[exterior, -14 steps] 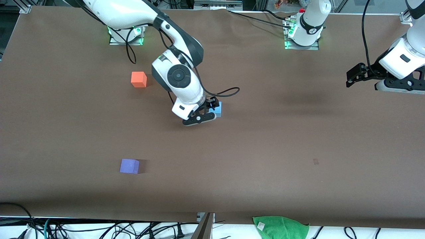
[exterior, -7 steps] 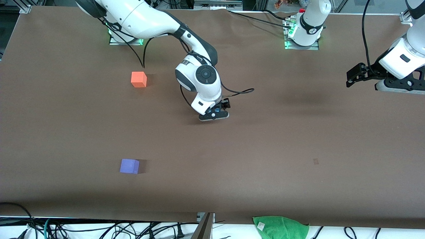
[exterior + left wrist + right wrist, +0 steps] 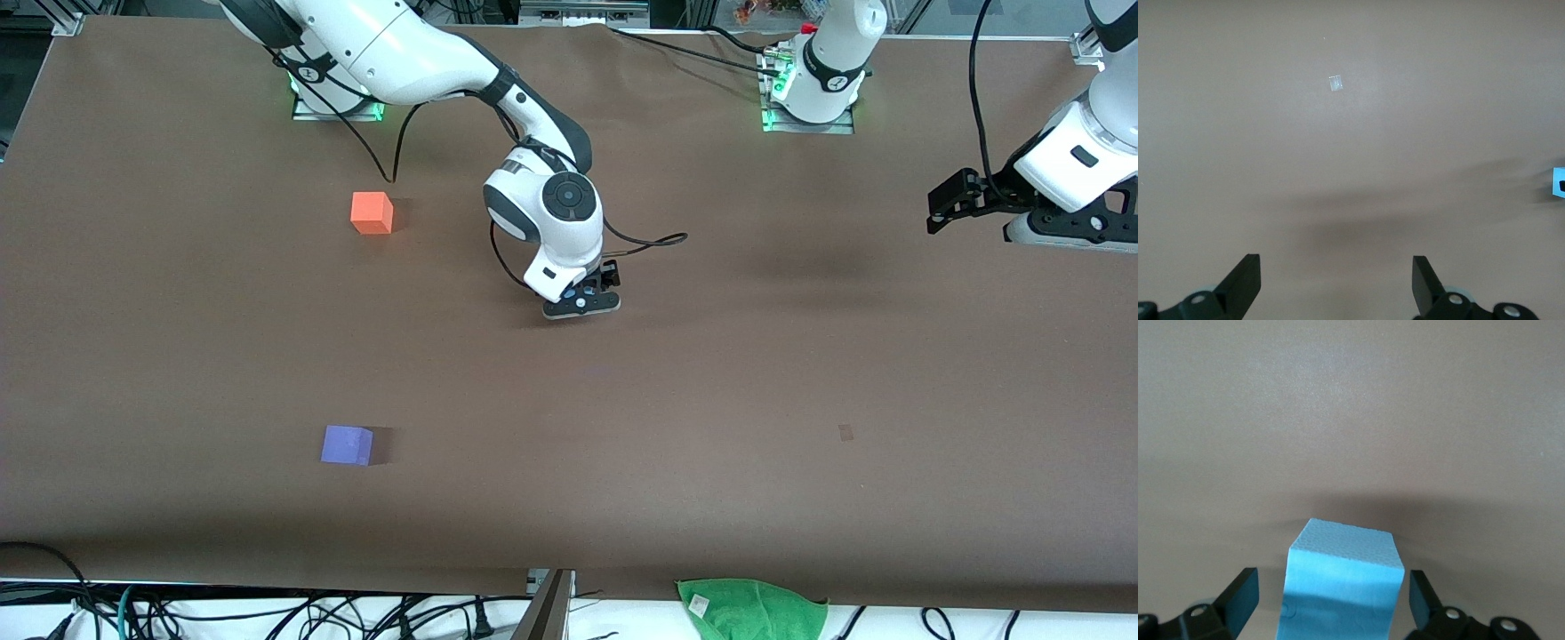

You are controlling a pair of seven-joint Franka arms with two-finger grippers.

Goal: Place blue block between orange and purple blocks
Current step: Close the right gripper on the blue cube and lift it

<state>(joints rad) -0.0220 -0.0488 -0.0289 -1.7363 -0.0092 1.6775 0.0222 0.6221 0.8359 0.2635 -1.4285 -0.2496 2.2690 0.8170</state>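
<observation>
Broadly, the brown matte bench (image 3: 711,373) fills the scene, with both white arms based along its edge farthest from the front camera.

Right arm (image 3: 418,53): reaches out over mid-bench and bends down. Right gripper (image 3: 1331,603) is low over the bench, jaws spread, one on each side of the small light sky-blue matte cube (image 3: 1341,583). A gap shows between cube and each jaw; no contact. In the front view the right gripper (image 3: 582,298) covers the cube, so it cannot be seen there.

Left arm (image 3: 1080,151): waits at its own end of the bench. Left gripper (image 3: 956,200) is raised above bare bench, jaws spread, nothing between them. Left wrist view shows the same spread jaws over the bench, with part of the blue cube at the right edge.

Green cloth (image 3: 751,609): crumpled, off the bench edge nearest the front camera.

Bright orange-coral matte cube (image 3: 372,213): on the bench toward the right arm's end, near that arm's base.

Violet-purple matte cube (image 3: 347,444): same end, much nearer the front camera, well apart from the orange one. The blue cube sits off that pair, toward the middle of the bench.
</observation>
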